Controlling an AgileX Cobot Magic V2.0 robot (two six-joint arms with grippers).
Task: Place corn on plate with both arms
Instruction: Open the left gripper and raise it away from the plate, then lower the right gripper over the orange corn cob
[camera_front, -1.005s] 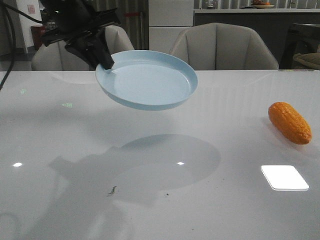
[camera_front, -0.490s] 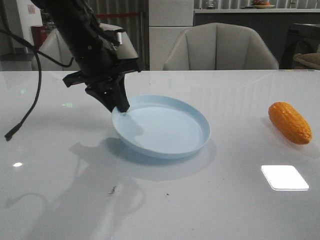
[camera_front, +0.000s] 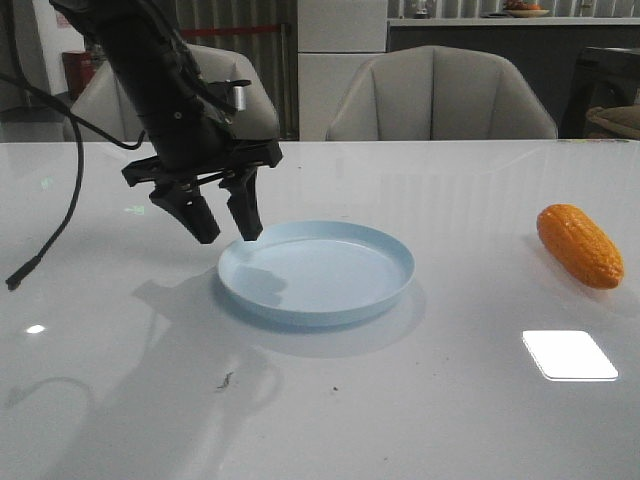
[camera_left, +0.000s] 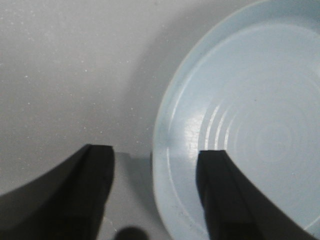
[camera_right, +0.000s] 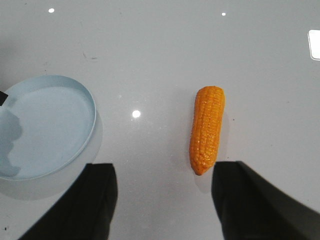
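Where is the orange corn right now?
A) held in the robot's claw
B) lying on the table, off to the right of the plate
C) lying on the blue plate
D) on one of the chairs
B: the corn lies on the bare white table, well apart from the plate, and no end effector touches it.

Matte black left arm (camera_front: 150, 80) at upper left, black cable (camera_front: 60, 190) trailing, small silver cylinder, left gripper (camera_front: 222, 222) with tapered black fingers (camera_front: 246, 210).
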